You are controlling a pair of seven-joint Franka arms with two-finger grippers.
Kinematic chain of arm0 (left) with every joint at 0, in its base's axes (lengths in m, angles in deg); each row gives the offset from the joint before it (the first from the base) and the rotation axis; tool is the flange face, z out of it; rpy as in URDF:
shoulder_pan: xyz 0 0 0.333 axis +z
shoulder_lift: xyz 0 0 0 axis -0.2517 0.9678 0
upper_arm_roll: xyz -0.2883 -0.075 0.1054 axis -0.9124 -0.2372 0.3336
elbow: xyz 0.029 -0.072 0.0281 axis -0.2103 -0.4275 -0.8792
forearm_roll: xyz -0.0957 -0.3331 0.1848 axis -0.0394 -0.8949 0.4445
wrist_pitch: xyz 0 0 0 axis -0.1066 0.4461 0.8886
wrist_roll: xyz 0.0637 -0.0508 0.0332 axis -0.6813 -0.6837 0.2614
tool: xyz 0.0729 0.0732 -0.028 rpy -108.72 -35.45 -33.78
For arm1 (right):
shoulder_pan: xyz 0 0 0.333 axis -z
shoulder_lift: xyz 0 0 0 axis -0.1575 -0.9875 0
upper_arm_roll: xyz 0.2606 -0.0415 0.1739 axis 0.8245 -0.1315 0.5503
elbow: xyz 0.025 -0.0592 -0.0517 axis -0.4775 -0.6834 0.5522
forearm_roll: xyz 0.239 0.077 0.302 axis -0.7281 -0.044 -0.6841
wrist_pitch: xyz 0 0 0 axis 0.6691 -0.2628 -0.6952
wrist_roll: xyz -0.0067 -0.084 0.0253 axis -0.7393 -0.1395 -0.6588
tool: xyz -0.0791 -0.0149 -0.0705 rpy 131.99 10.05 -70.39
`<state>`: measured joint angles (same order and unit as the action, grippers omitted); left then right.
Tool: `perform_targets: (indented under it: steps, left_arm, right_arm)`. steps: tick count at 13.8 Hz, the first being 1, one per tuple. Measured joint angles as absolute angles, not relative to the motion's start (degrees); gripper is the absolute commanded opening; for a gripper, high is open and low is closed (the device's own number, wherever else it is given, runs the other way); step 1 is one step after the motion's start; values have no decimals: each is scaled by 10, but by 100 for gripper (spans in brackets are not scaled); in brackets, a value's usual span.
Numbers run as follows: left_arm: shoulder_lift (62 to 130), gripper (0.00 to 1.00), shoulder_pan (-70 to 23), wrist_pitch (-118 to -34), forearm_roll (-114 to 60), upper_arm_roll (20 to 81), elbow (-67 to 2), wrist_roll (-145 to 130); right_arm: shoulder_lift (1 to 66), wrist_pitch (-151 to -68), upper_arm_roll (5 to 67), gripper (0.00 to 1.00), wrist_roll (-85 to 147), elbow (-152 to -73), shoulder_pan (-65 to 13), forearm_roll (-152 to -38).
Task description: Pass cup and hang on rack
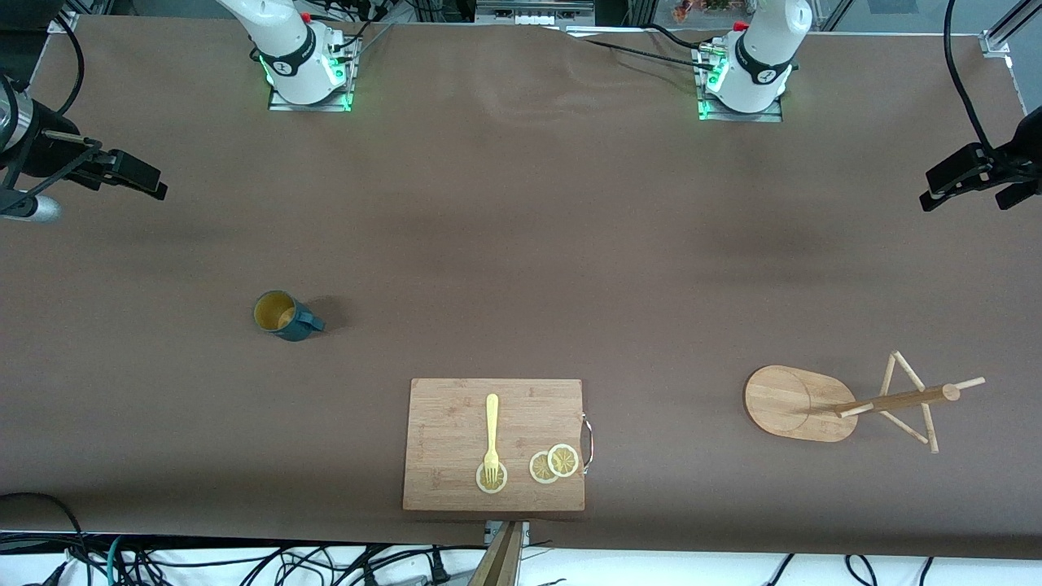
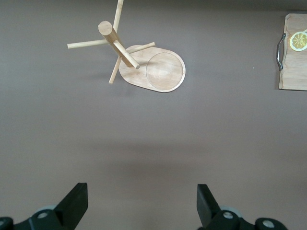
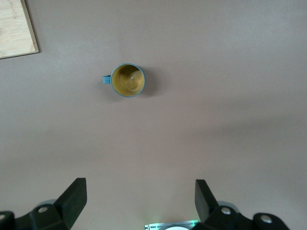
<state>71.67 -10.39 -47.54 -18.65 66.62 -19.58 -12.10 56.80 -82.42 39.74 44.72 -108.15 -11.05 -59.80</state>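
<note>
Teal cup (image 1: 282, 316), one rack (image 1: 802, 403), three lemon slices (image 1: 544, 465)

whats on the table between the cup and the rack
In the front view, only bare table lies directly between the cup and the rack; the cutting board sits nearer the camera than that line.

Both arms rose from their bases at the top of the front view and waited, neither reaching down toward the desk. The left gripper (image 2: 142, 206) hung high over bare desk at the left arm's end, pointing straight down, with its two dark fingers (image 2: 74, 203) spread wide apart and nothing between them. The right gripper (image 3: 140, 203) hung the same way over bare desk at the right arm's end, facing down, its fingers (image 3: 72, 199) likewise parted as wide as they went and holding nothing. Neither gripper touched anything.
</note>
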Motion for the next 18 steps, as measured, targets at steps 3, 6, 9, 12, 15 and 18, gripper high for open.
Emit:
perform_targets:
  steps: [3,6,9,12,15,18]
  left_arm:
    - [718,100,-104,-475,-187,666,-196,-121]
    - [719,100,-103,-475,-187,667,-196,-121]
    - [719,100,-103,-476,-187,667,-193,-121]
    - [726,100,-103,-476,-187,668,-181,-121]
    - [731,100,-103,-476,-187,668,-175,-121]
    - [732,100,-103,-476,-187,668,-174,-121]
  right_arm:
    - [568,-824,397,100,447,-1082,-111,-598]
    - [568,-824,397,100,447,-1082,-111,-598]
    - [567,-823,397,100,447,-1082,-111,-598]
    - [567,-823,397,100,447,-1082,-111,-598]
    - [565,-823,398,100,447,-1082,-111,-598]
    - [549,-823,398,100,447,-1082,-111,-598]
